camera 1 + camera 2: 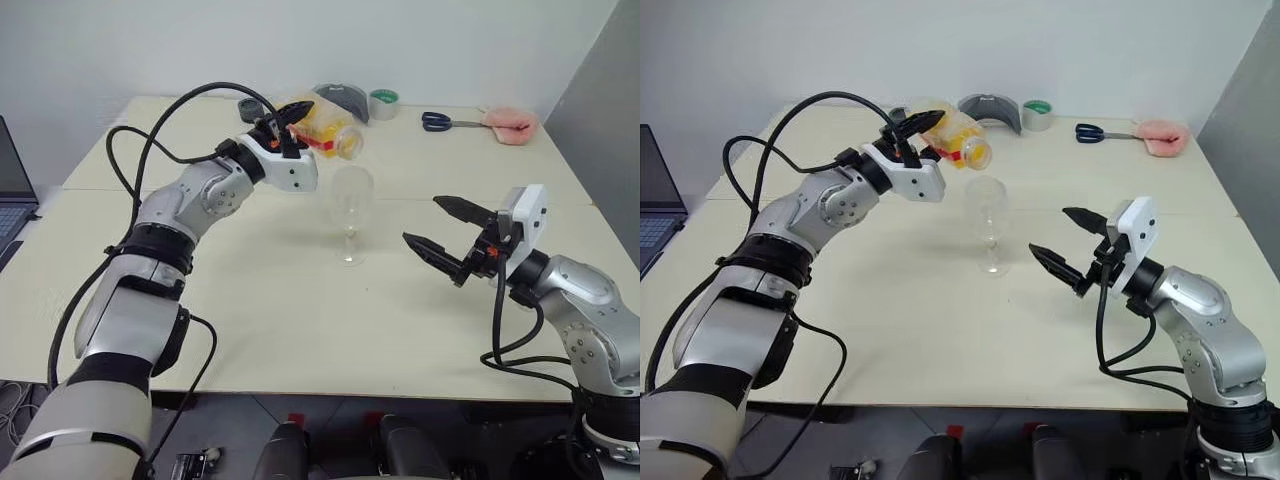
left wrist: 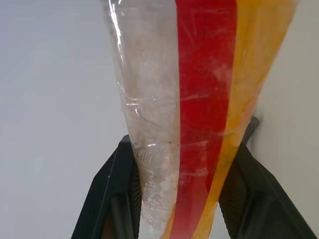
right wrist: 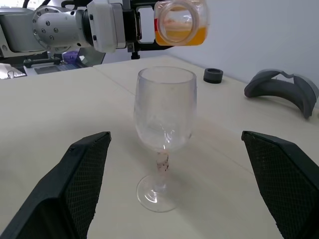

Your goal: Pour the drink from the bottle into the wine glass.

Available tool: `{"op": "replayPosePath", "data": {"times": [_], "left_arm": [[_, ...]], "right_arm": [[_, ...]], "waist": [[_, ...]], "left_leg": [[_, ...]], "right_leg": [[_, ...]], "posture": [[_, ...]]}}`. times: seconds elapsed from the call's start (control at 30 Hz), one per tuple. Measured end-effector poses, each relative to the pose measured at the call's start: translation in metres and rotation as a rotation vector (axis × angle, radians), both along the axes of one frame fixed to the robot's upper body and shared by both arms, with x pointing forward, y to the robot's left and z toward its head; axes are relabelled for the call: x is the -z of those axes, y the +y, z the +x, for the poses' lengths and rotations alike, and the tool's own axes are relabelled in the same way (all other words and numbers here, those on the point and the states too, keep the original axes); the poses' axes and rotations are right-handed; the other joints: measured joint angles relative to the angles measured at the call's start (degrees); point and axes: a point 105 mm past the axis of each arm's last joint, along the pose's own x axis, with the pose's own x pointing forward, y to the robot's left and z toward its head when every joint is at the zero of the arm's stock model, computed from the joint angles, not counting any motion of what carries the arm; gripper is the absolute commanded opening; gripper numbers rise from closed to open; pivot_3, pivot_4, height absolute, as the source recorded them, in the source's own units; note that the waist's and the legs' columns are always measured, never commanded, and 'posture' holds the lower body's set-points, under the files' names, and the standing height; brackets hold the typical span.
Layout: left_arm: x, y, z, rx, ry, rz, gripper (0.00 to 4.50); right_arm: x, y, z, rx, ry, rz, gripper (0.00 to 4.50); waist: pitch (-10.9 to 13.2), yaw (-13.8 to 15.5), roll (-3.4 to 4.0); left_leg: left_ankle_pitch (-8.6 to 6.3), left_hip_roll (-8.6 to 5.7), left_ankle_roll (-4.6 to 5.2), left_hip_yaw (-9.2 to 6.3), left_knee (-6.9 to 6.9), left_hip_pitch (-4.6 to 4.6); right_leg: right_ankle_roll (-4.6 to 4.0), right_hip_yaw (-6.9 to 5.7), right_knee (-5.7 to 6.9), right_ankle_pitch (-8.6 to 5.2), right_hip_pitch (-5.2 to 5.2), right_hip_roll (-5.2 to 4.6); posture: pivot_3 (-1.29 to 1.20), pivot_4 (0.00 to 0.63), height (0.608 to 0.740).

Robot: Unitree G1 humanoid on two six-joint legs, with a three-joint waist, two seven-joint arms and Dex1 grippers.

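Note:
My left gripper (image 1: 297, 125) is shut on the bottle (image 1: 328, 132), a clear plastic one with a red label strip (image 2: 204, 99). It is held tipped on its side, high over the table. Its open mouth (image 3: 180, 21) points toward the wine glass (image 1: 352, 212) and sits just above and behind the rim. The orange drink (image 3: 180, 36) lies along the bottle's lower side, near the mouth. The glass stands upright on the table (image 1: 300, 330) and its bowl looks empty. My right gripper (image 1: 424, 220) hangs open to the right of the glass, apart from it, with its fingers pointing at it.
Along the table's far edge lie blue-handled scissors (image 1: 440, 121), a pink object (image 1: 512, 125), a green tape roll (image 1: 384, 103), a grey curved object (image 1: 342, 98) and a small dark ring (image 3: 213, 75). A laptop (image 1: 12, 190) sits at the far left.

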Motion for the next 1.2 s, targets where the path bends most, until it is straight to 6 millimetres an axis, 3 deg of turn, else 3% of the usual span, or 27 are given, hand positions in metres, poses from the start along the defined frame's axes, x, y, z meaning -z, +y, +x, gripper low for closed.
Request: {"op": "replayPosePath", "data": {"times": [0.37, 1.2], "left_arm": [[-0.01, 0.004, 0.002, -0.017, -0.05, 0.018, 1.66], [-0.014, 0.008, 0.003, -0.032, -0.095, 0.049, 1.66]], "right_arm": [[-0.005, -0.009, -0.001, 0.016, -0.011, 0.005, 4.5], [-0.005, 0.003, -0.007, -0.035, 0.007, 0.016, 4.5]], "waist": [[0.0, 0.0, 0.0], [0.0, 0.0, 0.0]], "left_leg": [[0.0, -0.01, 0.0, 0.0, 0.05, -0.02], [0.0, -0.01, -0.01, 0.02, 0.12, -0.03]], "right_leg": [[0.0, -0.01, 0.01, 0.0, 0.0, -0.01], [0.0, 0.0, 0.05, 0.0, 0.0, -0.01]], "posture": [[0.0, 0.15, 0.74], [0.0, 0.15, 0.74]]}}
